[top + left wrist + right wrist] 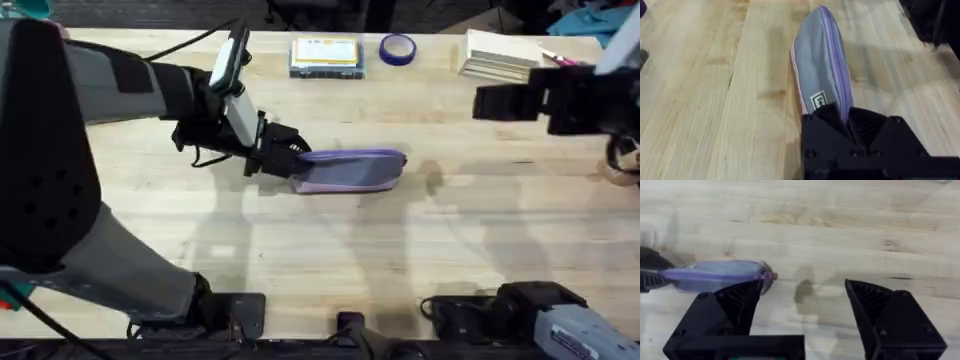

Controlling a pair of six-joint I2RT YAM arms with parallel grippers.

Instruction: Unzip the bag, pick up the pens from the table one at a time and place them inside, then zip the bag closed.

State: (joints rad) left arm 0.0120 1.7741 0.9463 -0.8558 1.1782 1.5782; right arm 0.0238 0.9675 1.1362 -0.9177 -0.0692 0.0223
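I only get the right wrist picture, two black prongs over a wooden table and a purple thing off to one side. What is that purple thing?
Observer: A grey pencil bag with a lilac zipper, lying on the table.
Operator: Something dark touches its far end?
Observer: The left gripper, shut on the bag's end beside a small label.
Operator: Is the zipper open?
Observer: The left wrist view shows it closed along the visible length.
Operator: Anything else on the table?
Observer: A clear box with a yellow label and a roll of purple tape at the far edge.
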